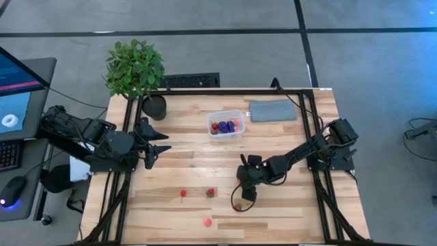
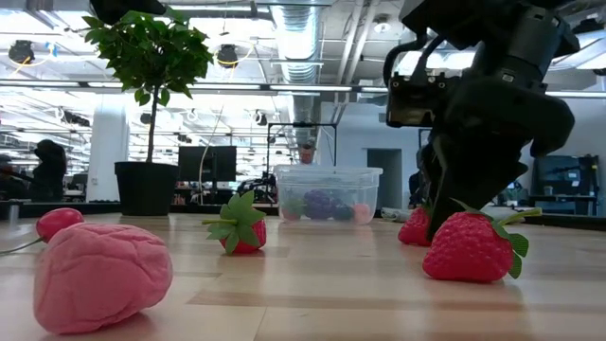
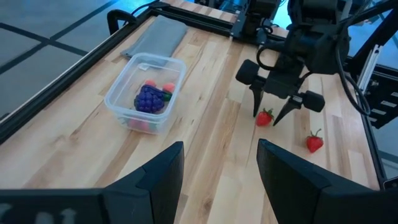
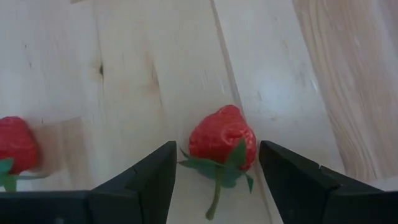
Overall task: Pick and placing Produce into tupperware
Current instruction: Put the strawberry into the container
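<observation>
Right gripper is lowered over a strawberry, fingers spread. Left gripper is held at left, fingers apart.

The robot has two dark, almost black arms made of chunky blocks joined together; black cables run along them and loop out near the base; the left gripper has two wide, flat black fingers with smooth slanted edges; the right gripper has two thin, pointed black fingers under a bar with rounded black knobs at each end.
</observation>
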